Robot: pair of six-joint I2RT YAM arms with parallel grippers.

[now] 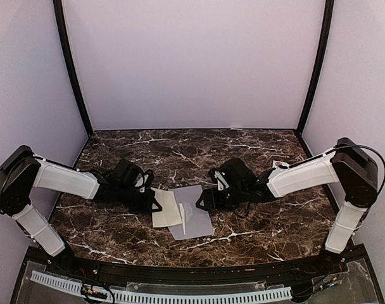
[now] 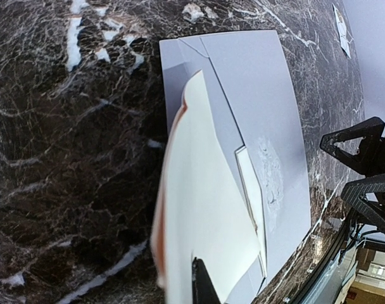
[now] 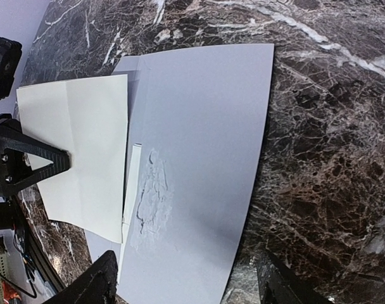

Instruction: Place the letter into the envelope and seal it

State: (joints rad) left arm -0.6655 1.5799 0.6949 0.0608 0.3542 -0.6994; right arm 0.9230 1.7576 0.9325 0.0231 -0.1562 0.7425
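You had the left gripper (image 1: 153,201) clamped on the near-left edge of the letter (image 3: 78,158). One black finger (image 3: 28,161) lay on top of the cream sheet and the other was hidden under it, so the jaws stood narrow, with only the paper between them. From the left wrist view the held edge of the letter was lifted and bowed off the table (image 1: 256,145), while its far side rested over the left part of the envelope (image 3: 205,158). The envelope lay flat on the dark marble in the middle of the table, between your two arms, with its grey-lavender face up and a crumpled, scuffed patch (image 3: 151,202) near its centre. A narrow white strip (image 3: 132,183) sat along the letter's inner edge, just beside that patch; what it was could not be told. Your right gripper (image 3: 187,272) hung low over the envelope's right half with its jaws spread wide, one finger on either side of the paper and neither gripping anything. A small white scrap of paper (image 2: 341,28) lay well apart from the envelope, out by the right arm.
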